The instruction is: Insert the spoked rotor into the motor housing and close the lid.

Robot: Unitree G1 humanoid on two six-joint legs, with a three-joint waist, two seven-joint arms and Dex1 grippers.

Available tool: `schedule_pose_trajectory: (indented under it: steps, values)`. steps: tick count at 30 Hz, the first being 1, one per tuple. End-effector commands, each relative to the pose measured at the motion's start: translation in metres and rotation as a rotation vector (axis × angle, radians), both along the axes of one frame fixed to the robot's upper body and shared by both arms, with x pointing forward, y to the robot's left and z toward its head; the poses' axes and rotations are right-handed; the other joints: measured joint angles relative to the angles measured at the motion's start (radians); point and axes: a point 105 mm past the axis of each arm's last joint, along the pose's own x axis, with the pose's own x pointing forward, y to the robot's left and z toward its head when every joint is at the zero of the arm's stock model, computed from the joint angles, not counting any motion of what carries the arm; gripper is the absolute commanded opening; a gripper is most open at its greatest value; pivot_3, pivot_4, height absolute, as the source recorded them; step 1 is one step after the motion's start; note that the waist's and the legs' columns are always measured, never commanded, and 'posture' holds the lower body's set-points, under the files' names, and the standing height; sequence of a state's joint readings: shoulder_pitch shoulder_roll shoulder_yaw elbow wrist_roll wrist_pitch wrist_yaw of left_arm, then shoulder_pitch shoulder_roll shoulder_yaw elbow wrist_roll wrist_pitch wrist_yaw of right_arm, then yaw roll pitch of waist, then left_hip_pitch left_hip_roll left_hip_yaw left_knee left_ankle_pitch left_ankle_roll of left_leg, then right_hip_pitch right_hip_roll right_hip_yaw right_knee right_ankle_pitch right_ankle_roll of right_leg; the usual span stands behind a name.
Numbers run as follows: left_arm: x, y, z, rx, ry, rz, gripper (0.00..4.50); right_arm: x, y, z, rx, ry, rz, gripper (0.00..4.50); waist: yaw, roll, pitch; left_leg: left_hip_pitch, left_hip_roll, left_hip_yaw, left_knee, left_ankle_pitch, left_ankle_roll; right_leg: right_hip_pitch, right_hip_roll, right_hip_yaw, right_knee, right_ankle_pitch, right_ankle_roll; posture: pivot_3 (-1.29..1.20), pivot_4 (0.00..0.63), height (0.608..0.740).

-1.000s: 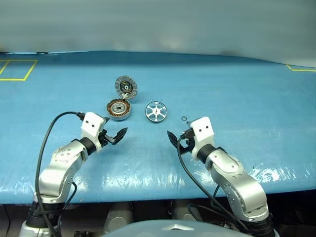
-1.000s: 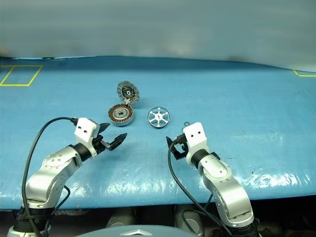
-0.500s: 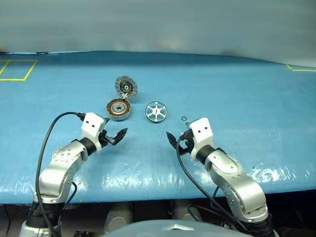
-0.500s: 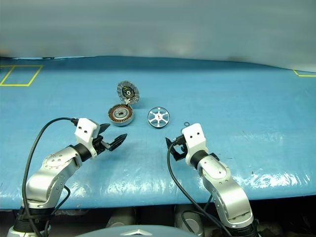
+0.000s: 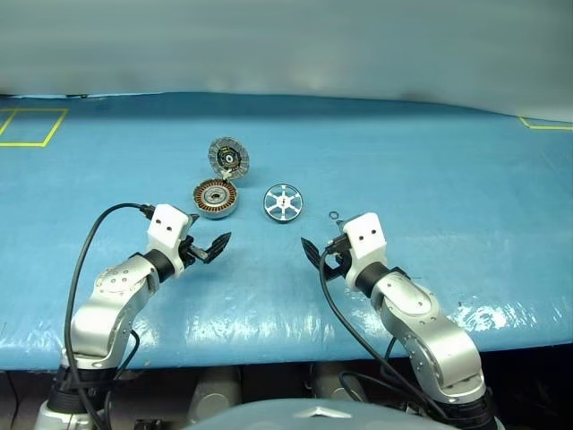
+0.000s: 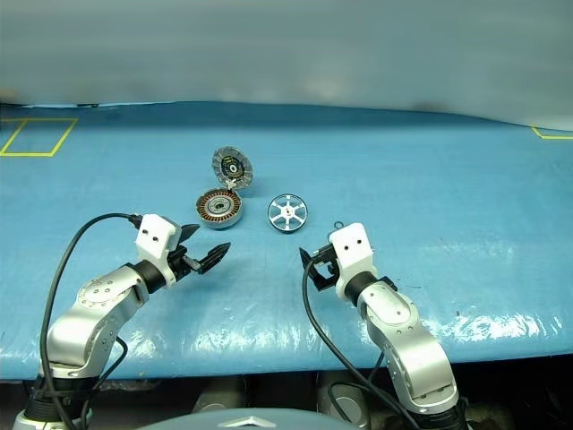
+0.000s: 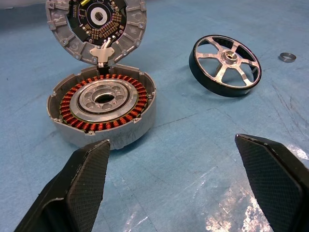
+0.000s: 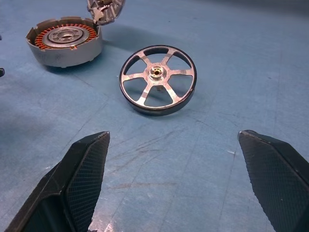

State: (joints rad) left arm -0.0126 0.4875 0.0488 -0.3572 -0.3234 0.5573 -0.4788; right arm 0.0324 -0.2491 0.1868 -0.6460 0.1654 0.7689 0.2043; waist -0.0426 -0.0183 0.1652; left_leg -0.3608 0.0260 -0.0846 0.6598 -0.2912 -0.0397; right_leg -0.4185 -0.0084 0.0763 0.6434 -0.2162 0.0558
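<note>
Blue plastic sheeting covers the table (image 5: 448, 170), on which the task's parts are laid out. The round squat grey metal motor housing (image 7: 102, 109) is seen open, with a copper-coloured winding ring around a silver centre. Its round grey metal lid (image 7: 96, 28) is hinged at the housing's far edge and stands upright, the dark radially patterned inner face turned toward the robot. Just beside the housing, on its right, the flat silver spoked rotor (image 8: 158, 79) lies apart from it, six spokes joining a dark rim to a central hub. A tiny dark ring (image 5: 334, 215) rests further right of the housing, beyond the rotor.

The left gripper (image 5: 209, 246) is held low, near the housing's near side, jaws spread wide and empty. The right gripper (image 6: 314, 267) is held well to the housing's right, past the rotor and nearer the robot than the rotor, likewise wide apart and empty.
</note>
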Motion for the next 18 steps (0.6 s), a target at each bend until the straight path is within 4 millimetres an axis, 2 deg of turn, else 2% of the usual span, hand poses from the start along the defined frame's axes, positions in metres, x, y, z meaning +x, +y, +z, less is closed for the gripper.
schedule_pose_trajectory:
  steps: [1,9,14,18]
  values:
    - [0.0,-0.003,0.011,0.01,-0.046,-0.016,4.5,0.0,0.003,0.009,0.015,-0.042,0.011,4.48,0.0,0.0,0.0,0.0,0.0,0.0,0.0,0.0,0.0,0.0,0.0,0.0,0.0,0.0,0.0,0.0,0.15,0.74]
    - [0.013,0.0,0.029,0.158,-0.039,-0.161,4.5,0.002,0.006,0.009,0.019,-0.044,0.02,4.48,0.002,0.0,0.0,0.0,0.0,-0.001,0.0,0.0,0.0,0.0,0.0,-0.001,0.0,0.0,0.0,0.0,0.15,0.74]
    - [0.034,0.001,0.048,0.399,-0.021,-0.369,4.5,0.006,0.01,0.01,0.022,-0.054,0.037,4.48,0.001,0.0,0.001,0.0,0.0,-0.001,0.0,0.0,0.0,0.0,0.0,-0.002,0.0,0.0,0.0,0.0,0.15,0.74]
    - [0.052,0.009,0.047,0.62,0.063,-0.496,4.5,0.009,0.012,0.011,0.022,-0.063,0.045,4.48,0.001,0.001,0.002,-0.001,0.0,-0.001,-0.001,0.0,0.0,-0.001,0.0,-0.002,0.0,0.0,0.0,0.0,0.15,0.74]
